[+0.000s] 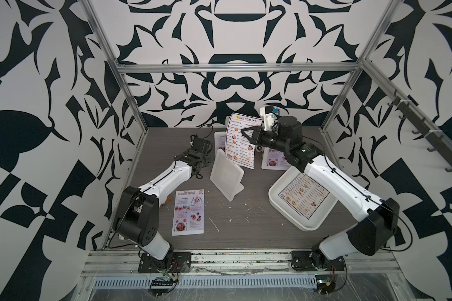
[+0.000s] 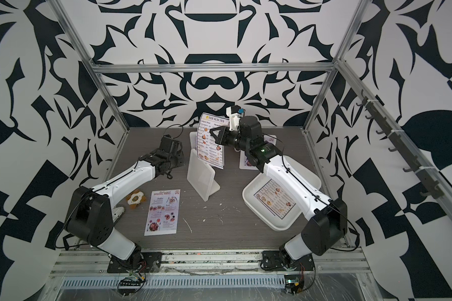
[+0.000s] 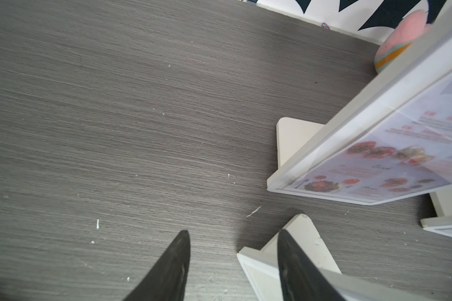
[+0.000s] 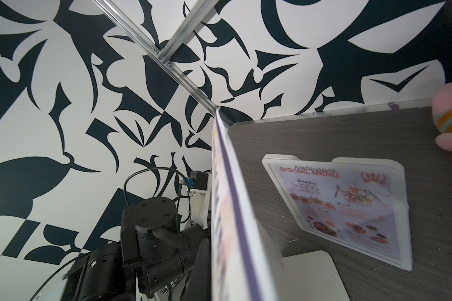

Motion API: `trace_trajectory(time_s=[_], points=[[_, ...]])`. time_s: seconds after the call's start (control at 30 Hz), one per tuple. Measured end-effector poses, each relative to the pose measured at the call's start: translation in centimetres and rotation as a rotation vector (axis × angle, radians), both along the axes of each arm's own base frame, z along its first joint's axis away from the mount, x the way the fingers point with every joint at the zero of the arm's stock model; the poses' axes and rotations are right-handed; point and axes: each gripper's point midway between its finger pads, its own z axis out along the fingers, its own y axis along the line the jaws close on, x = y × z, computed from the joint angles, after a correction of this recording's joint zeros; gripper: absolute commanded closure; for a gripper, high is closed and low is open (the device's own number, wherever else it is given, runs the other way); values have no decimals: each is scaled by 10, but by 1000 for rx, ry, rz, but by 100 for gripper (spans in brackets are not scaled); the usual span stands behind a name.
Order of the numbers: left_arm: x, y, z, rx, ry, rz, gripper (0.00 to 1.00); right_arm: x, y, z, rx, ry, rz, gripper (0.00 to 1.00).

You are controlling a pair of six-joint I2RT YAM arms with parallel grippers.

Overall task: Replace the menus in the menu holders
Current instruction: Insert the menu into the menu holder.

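ok so the right gripper (image 1: 243,131) is pinched tight on the white, black-bordered paper menu (image 1: 239,148), reaching in from its 3 o'clock side, in the upper half. The sheet hangs upright at about 12 o'clock on the grey wood-grain table (image 1: 245,234). Its long axis is near vertical, leaning a touch, with the heading "DIM SUM INN" on top and the print facing 6 o'clock. Its bottom edge sits right by the top of the empty white plastic menu holder (image 1: 226,177) mid-table. Can't tell if they touch.

The left gripper (image 3: 233,232) is over at 10 o'clock, low over the table just beside that empty holder, fingers spread with nothing between them.

Behind the held sheet a second white holder (image 4: 277,158) stands with a pink-lavender menu (image 4: 337,203) in it: "Restaurant SPECIAL MENU", "Breakfast", "Brunch", "Dinner". A third holder (image 1: 264,163) at 1 o'clock has a pink sheet too.

Another pink-lavender sheet (image 1: 189,212) lies flat at 8 o'clock, long axis 12-to-6, "SPECIAL MENU" at the 12 end. The big white rounded-square tray (image 1: 285,206) at 4 o'clock holds a flat "DIM SUM INN" sheet (image 1: 304,194), turned diagonal, heading toward 1 o'clock.
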Motion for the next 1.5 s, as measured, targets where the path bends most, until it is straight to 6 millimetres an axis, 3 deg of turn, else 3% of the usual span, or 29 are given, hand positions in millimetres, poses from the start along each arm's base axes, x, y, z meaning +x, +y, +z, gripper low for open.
trace_trajectory(time_s=[0.57,1.5], points=[[0,0,0,-2,-1,3,45,2,1,11,24,-42,-1,100],[1,0,1,-5,-6,3,46,7,-1,6,13,-40,-21,100]])
